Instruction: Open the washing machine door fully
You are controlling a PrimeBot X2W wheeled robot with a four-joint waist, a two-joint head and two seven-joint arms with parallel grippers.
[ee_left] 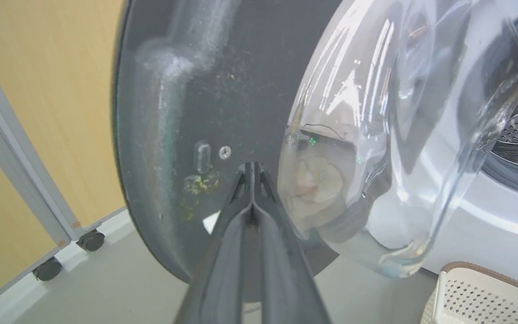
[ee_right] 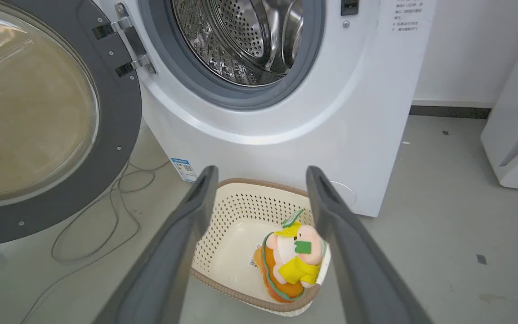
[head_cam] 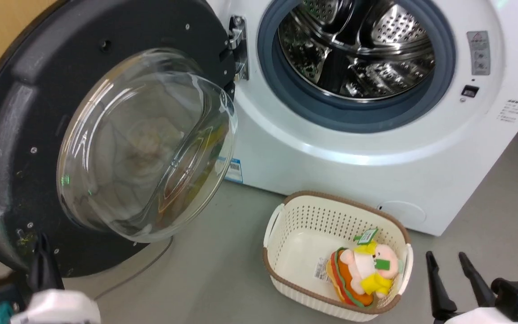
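Washing machine door (head_cam: 11,135), swung out on its hinge (head_cam: 238,45) to the left of the steel drum opening (head_cam: 358,49), with its black inner face and glass bowl (head_cam: 146,144) turned toward the robot. The left end effector (head_cam: 43,256) stands low at the door's free edge, the side farthest from the hinge. Its fingers (ee_left: 227,234) are pressed together with nothing between them and point straight at the inner face; whether the tips touch it cannot be told. The right end effector (head_cam: 445,256) is spread wide and empty, near the basket (head_cam: 281,225) that holds a plush toy (head_cam: 362,274), well apart from the door. The left arm is judged the nearer. Any remaining swing would call for a push straight ahead, carrying the free edge toward the yellow panel (ee_left: 38,112).
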